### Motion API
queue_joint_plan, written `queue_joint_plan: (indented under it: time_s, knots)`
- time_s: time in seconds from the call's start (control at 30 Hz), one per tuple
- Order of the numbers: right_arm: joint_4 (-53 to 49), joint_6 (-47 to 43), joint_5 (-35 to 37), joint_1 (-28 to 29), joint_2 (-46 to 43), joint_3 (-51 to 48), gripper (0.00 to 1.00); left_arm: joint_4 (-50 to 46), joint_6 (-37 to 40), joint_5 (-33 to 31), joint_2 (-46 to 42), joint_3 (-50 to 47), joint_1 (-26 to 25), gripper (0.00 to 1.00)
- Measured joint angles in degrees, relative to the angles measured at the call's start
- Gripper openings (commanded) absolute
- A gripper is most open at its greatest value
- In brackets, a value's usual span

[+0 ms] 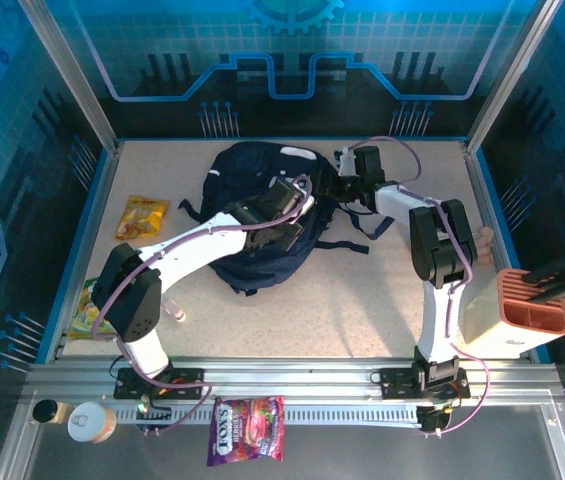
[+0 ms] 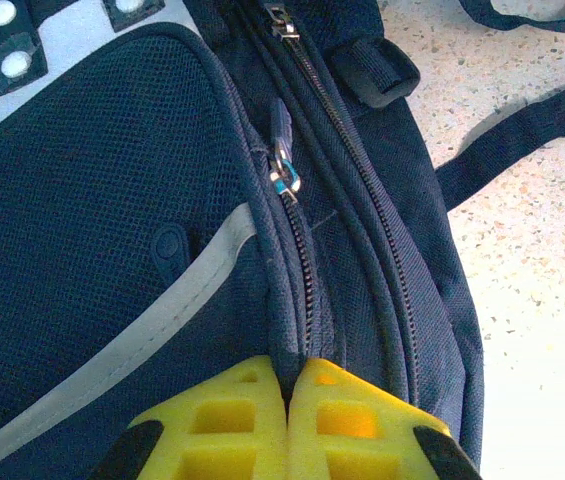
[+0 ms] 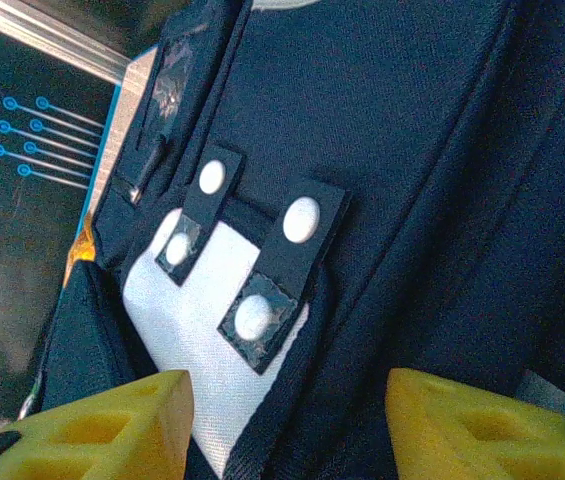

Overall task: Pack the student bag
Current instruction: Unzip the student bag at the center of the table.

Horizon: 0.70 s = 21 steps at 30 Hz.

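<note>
The student bag [image 1: 245, 172] lies flat on the speckled table [image 1: 362, 290], in the far middle of the work area, with its grey-white patch [image 3: 197, 330] at the far end and its black straps [image 2: 522, 135] spilling onto the table on the right side.

Both arms reach in over the bag. The left gripper [image 2: 287, 425] sits on the bag's front panel, its yellow fingers pressed together right where a zip track runs along the seam. The track leads straight into the line where the two fingers meet, but whether any fabric is caught there cannot be told. A little farther up that track a metal zip pull [image 2: 282, 172] rests against the fabric, apart from the fingers.

The right gripper [image 3: 292, 430] is at the bag's top end, its fingers spread. The white patch and two black tabs with white snaps [image 3: 287, 265] lie in and just beyond the gap between them.

Farther out, a yellow snack packet [image 1: 142, 217] lies on the table to the left of the bag, and a green packet [image 1: 87, 305] sits at the left edge. An orange holder [image 1: 534, 300] stands at the right edge. On the near rail lie a purple sweet bag [image 1: 247, 430] and a round lid [image 1: 90, 422].
</note>
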Motion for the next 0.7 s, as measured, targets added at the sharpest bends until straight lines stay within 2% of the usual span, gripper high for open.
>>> queue_joint_plan:
  time_s: [0.27,0.7]
  knots:
    - [-1.0,-4.3,-4.7,0.0,-0.1,-1.3,0.47,0.0,-0.1,1.0,0.0,0.0,0.7,0.00]
    - [-0.9,-6.0,-6.9,-0.4,-1.5,-4.9,0.23,-0.5,-1.4,1.9,0.0,-0.2,1.1,0.00]
